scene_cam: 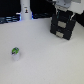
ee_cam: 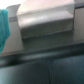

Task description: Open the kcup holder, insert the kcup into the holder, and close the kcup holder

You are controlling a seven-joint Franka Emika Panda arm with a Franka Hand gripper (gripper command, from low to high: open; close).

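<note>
Nearest in the ext. view: the kcup [scene_cam: 15,52], small white pod w/ green-and-dark top, sitting upright on the white table [scene_cam: 45,60], toward the exterior view's left. Nothing touching it; bare tabletop all around, well apart from everything else.

Further back, toward the exterior view's right: the kcup holder [scene_cam: 63,27], black boxy unit, dark front w/ small light patches. Can't tell from this res whether the tray is slid out at all. The gripper [scene_cam: 63,12] is right at the top of the holder, white arm body above it going out of frame. Fingers are lost against the black unit — can't tell if they're apart, together, or on anything.

Wrist view: very blurry, close-up. A grey blocky shape [ee_cam: 42,20] w/ a dark surface under it, teal patch [ee_cam: 4,27] at one edge. Fingers not identifiable here either.

Far back, exterior view's left: white bottle-like object [scene_cam: 25,11] upright against a dark blue background.
</note>
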